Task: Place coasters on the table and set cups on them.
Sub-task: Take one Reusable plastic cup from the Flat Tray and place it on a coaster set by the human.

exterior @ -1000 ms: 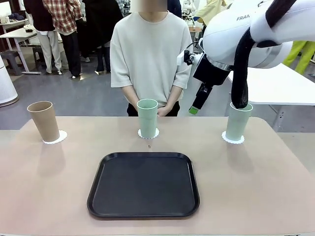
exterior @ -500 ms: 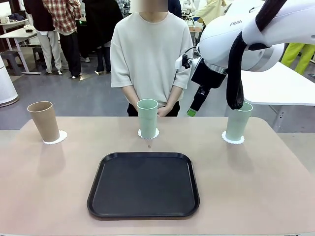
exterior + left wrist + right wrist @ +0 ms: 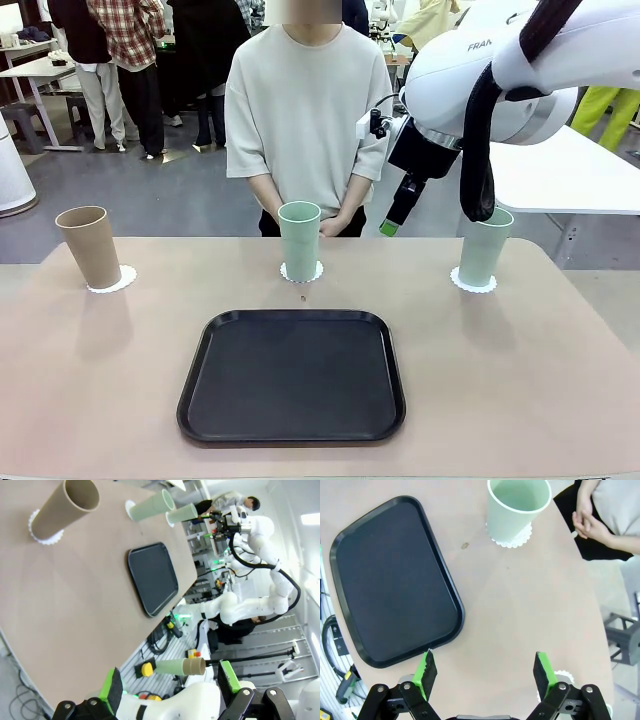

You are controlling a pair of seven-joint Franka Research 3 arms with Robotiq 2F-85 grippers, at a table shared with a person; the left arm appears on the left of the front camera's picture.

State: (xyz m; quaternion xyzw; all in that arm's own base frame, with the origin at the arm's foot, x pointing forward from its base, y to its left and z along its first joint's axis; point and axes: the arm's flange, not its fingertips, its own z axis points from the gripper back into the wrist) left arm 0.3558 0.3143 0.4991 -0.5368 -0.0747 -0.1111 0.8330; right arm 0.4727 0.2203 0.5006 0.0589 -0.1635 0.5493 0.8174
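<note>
Right tool [image 3: 485, 672] is holding still above the table, jaws spread, empty; three cups [image 3: 299, 240] sit on coasters [image 3: 473, 283] along the tabletop [image 3: 100, 380] edge beyond the tray, so keep clear; left tool [image 3: 170, 682] released.

The white rounded shell of the right robot arm [image 3: 500, 70] bears dark letters. Only "FRAN" can be read there
</note>
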